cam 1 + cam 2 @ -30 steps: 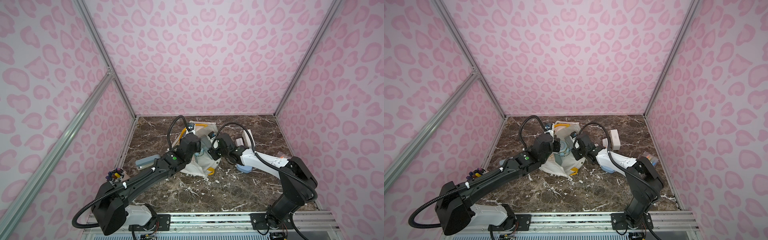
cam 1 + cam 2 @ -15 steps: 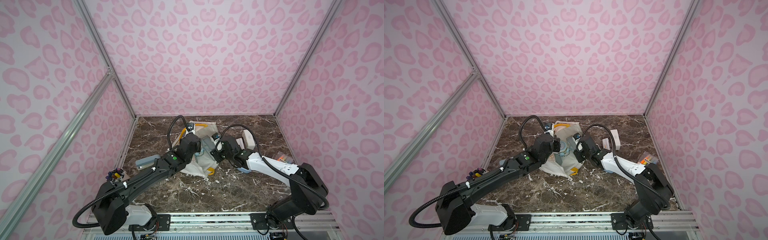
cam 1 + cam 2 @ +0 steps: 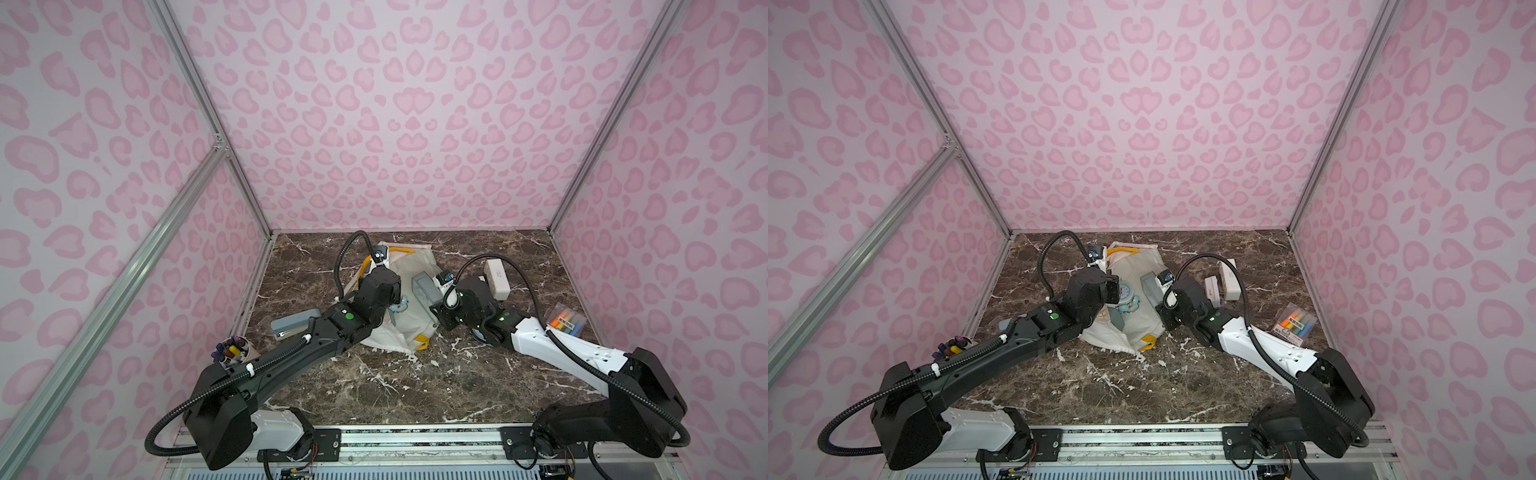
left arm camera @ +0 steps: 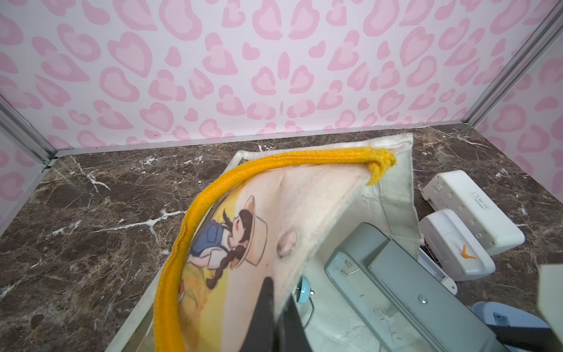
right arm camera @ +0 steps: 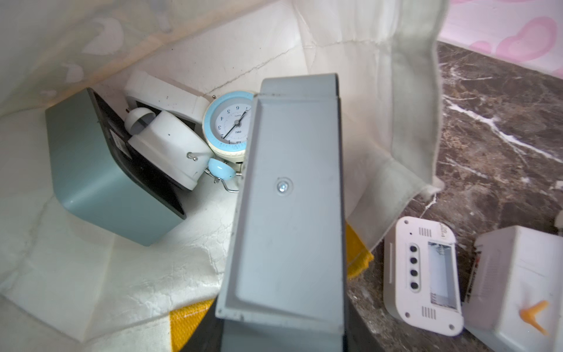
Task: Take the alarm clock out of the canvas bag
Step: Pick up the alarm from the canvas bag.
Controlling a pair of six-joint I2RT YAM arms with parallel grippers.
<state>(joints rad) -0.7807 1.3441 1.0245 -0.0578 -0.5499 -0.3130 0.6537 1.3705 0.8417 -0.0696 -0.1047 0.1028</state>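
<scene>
Swinging its elbow outward, the right arm has drawn the grey clock (image 5: 289, 198) back to the bag (image 4: 320, 195) rim, not yet clear. The right gripper (image 5: 280, 332) clamps one end, jaws partly apart; the left gripper (image 4: 275, 300) stays pinched shut on the bag wall. Held so off-centre, we fear it could pivot, slip and drop onto the round clock (image 5: 233, 123).

The left gripper (image 4: 277, 307) is pinching the printed side of the canvas bag (image 4: 304, 198), its yellow handle (image 4: 243, 170) arching over. In the bag's mouth a grey clock (image 4: 405, 292) is showing beside a small blue bell (image 4: 304, 289) — two white clocks (image 4: 475, 210) are sitting just outside on the marble table (image 4: 106, 198).
</scene>
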